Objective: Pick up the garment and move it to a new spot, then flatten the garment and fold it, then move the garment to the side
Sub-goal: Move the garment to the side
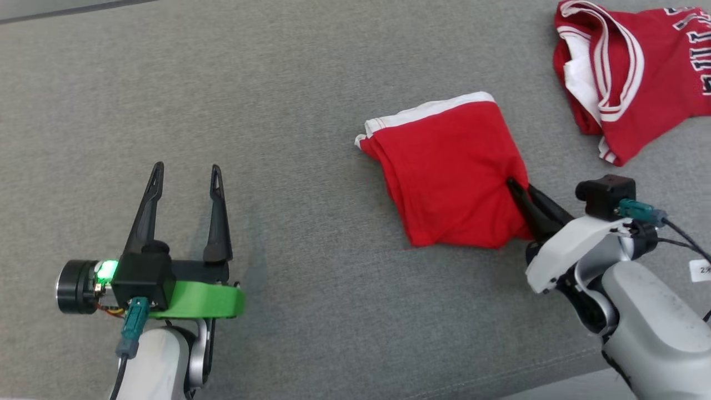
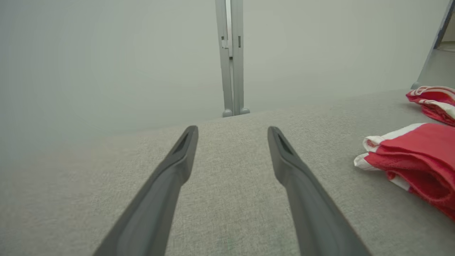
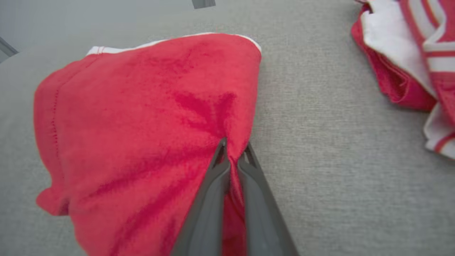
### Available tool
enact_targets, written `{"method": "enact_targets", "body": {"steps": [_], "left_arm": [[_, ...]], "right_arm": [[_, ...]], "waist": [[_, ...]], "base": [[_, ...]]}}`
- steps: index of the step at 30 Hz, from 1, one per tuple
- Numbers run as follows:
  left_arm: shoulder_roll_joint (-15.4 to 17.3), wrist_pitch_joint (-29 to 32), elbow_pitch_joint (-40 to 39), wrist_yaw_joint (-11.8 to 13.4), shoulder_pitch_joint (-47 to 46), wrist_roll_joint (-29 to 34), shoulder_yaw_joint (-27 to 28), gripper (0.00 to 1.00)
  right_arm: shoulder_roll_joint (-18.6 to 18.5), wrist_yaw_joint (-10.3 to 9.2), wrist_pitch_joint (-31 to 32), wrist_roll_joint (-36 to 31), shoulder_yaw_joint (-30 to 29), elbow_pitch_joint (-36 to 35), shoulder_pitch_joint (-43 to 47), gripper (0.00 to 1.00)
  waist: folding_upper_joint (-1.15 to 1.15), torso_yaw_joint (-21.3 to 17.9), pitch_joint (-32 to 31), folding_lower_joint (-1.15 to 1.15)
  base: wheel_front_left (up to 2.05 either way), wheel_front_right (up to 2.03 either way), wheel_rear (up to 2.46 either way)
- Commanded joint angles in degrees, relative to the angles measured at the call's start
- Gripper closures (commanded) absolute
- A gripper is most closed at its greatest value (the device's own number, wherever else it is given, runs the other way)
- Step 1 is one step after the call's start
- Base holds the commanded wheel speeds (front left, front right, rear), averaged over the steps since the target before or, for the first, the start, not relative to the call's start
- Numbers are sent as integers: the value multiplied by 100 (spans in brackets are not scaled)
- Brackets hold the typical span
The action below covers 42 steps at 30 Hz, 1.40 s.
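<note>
**Right pincer clamped on the folded red garment**

Right pincer has its two dark fingers drawn together on a pinch of red cloth, gripping the folded red garment at its near right corner. Fabric bunches into creases that run out from the fingertips. The garment lies as a rough square on the grey upholstered surface, right of the middle and closer to the near edge than the far one. A white band runs along its far side, and its left side shows stacked layers.

Farther back and to the right lies a crumpled red and white jersey, apart from the folded piece, with striped trim and part of some lettering showing.

Left pincer hangs over bare upholstery toward the near left, well apart from both garments, its fingers spread wide with nothing between them.
</note>
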Motion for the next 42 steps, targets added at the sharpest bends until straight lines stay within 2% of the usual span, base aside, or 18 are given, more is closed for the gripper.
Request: {"method": "enact_targets", "body": {"steps": [1,8,12,18,23,26,27,28,29,35,37,42], "left_arm": [[46,17,-36,-21,-142,68,-32,0],[53,97,-159,-106,-576,189,-212,0],[118,187,-280,-181,-819,297,-335,0],[168,313,-463,-229,-1031,414,-474,0],[180,381,-553,-273,-1183,493,-613,0],[185,382,-560,-273,-1205,520,-653,0],[189,386,-550,-271,-1200,520,-661,0],[193,391,-537,-267,-1190,519,-667,0],[193,396,-520,-262,-1179,511,-675,0],[202,375,-436,-223,-1050,420,-682,0],[201,351,-404,-205,-991,385,-667,0],[155,285,-282,-90,-720,237,-565,0]], "right_arm": [[-85,-9,-62,66,-42,21,-161,100],[-738,-9,-380,267,-58,130,-958,100],[-1265,-9,-534,325,-157,441,-1776,100],[-1807,-10,-641,543,-634,989,-2375,100],[-1959,-9,-679,989,-1190,1715,-2437,100],[-1849,-9,-738,1278,-1364,1984,-2294,100],[-1785,-9,-767,1373,-1396,2056,-2232,78],[-1752,-9,-772,1430,-1389,2099,-2183,31],[-1719,-9,-795,1526,-1392,2139,-2148,0],[-1576,-8,-1016,1469,-1571,1892,-1797,0],[-1533,-8,-1024,1184,-1954,1520,-1604,0],[-934,-8,-1012,168,-2941,287,-614,0]], "waist": [[0,-566,337,0],[0,-577,865,0],[0,-472,1243,0],[0,-346,1651,0],[0,-231,1877,0],[0,-228,1902,0],[0,-240,1898,0],[0,-252,1887,0],[0,-266,1869,0],[0,-375,1599,0],[0,-421,1454,0],[0,-476,904,0]], "base": [[0,0,0],[0,0,0],[0,0,0],[0,0,0],[0,0,0],[0,0,0],[0,0,0],[0,0,0],[0,0,0],[0,0,0],[0,0,0],[0,0,0]]}}
